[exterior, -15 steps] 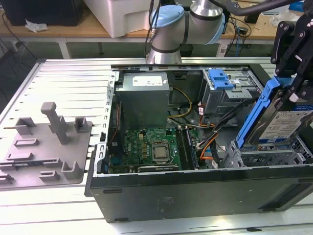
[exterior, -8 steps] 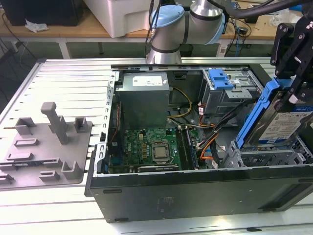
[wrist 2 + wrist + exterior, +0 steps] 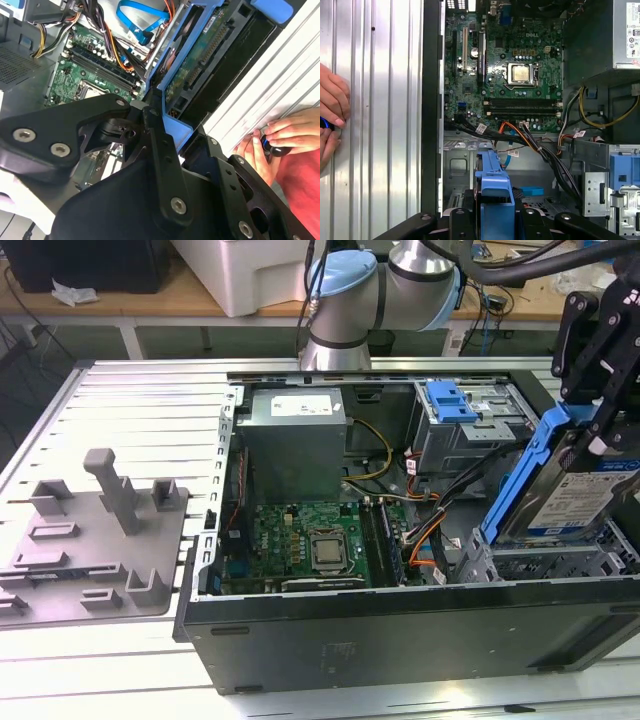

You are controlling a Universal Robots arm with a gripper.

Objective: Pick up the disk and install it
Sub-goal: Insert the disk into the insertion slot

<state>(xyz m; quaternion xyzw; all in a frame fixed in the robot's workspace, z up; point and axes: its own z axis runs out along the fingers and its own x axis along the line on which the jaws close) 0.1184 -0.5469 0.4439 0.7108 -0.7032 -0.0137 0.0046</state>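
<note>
My end effector [image 3: 588, 440] is clamped on the blue frame of the disk [image 3: 565, 495], holding it tilted over the drive cage [image 3: 540, 565] at the exterior view's right of the open computer case [image 3: 400, 630]. A person's hand [image 3: 282, 134] lies on the bench [image 3: 130, 400] beside the case.

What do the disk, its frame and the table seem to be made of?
Disk: likely metal; the casing is silver with a dull sheen.
Frame: probably plastic; it is evenly blue and matte, with a moulded shape.
Table: looks like aluminium; it is made of pale grey ribbed profiles with soft reflections.
</note>
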